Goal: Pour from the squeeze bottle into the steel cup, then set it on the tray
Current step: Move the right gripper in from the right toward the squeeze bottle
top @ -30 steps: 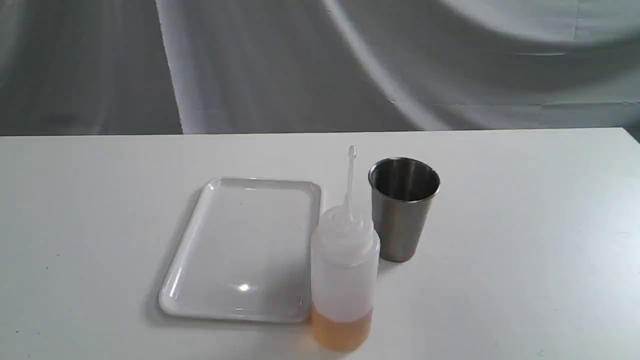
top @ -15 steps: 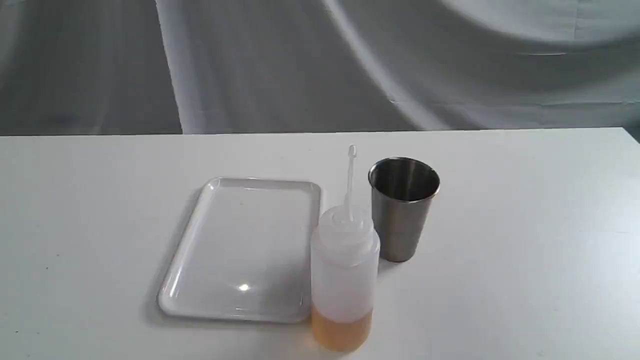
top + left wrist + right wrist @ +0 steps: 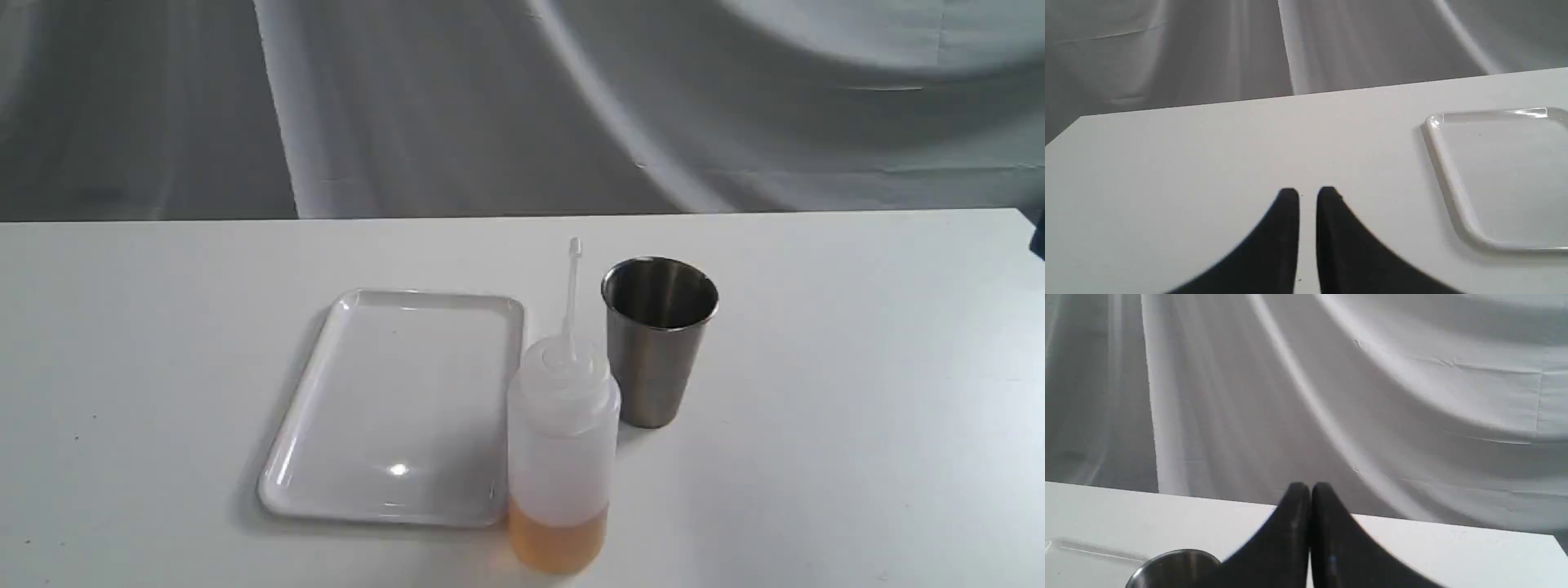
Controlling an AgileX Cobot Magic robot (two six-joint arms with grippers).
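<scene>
The squeeze bottle stands upright near the table's front edge, amber liquid at its bottom, its cap strap sticking straight up. Just behind it to the right stands the steel cup, upright and apart from it. Its rim shows low in the right wrist view. The white tray lies flat on the bottle's left, also seen as the tray. My left gripper hovers over bare table beside the tray, its fingers a thin slit apart, holding nothing. My right gripper is shut and empty, raised high above the table.
The white table ends at a grey draped cloth backdrop. A dark part shows at the right edge of the exterior view, by the table's far right corner.
A dark part has come into the exterior view at its right edge. The bottle, cup and tray have not moved.
</scene>
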